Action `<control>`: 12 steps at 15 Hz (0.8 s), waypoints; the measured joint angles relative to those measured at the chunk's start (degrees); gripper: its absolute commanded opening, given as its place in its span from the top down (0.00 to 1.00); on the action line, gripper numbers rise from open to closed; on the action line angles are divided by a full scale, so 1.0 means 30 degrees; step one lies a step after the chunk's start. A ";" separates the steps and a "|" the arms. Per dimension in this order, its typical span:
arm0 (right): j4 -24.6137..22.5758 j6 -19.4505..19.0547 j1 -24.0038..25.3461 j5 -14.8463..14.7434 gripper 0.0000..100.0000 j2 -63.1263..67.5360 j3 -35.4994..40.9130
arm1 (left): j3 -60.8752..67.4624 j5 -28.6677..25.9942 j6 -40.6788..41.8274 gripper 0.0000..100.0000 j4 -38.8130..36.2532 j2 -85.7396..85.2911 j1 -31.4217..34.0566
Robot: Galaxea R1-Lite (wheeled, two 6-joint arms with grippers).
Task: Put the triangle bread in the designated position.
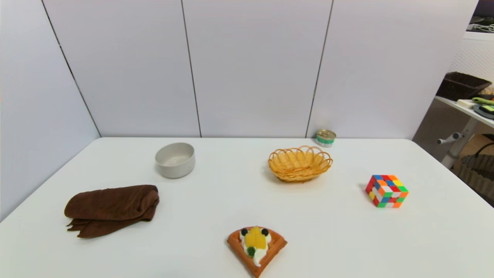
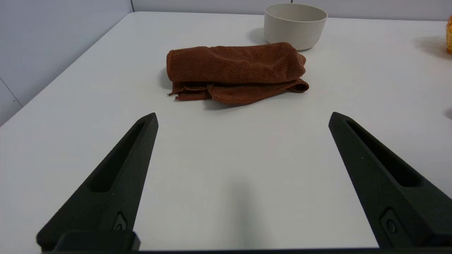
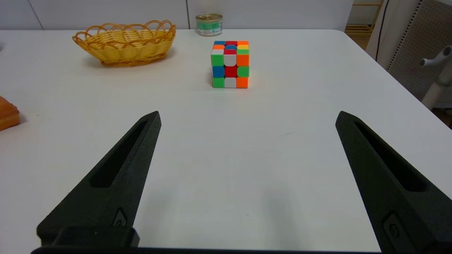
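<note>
The triangle bread (image 1: 256,249) lies untouched at the counter's (image 1: 332,239) near edge, well short of the woven basket (image 1: 300,163), as both left end effector (image 2: 243,118) and right end effector (image 3: 247,116) hover wide open and empty, outside the head camera's view; a clumsy pinch could smear its cream topping.

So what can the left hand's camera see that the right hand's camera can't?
Only the left wrist view shows the folded brown towel and the white bowl behind it, plus the left gripper, open over bare table.

Only the right wrist view shows the colourful puzzle cube, the small tin can and the right gripper, also open.

Both show the white table and the woven yellow basket, though the left view catches just its edge. The triangle bread peeks in only in the right view.
</note>
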 measured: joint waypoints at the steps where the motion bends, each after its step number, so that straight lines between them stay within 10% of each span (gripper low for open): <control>1: 0.0000 0.0000 0.0000 0.0000 0.00 0.0000 0.0000 | -0.0561 -0.0008 0.0508 0.00 -0.0037 0.0727 0.0000; 12: 0.0008 -0.0008 0.0000 0.0000 0.00 0.0000 -0.0008 | -0.8919 -0.6327 1.0098 0.00 -0.0008 1.4877 -0.0861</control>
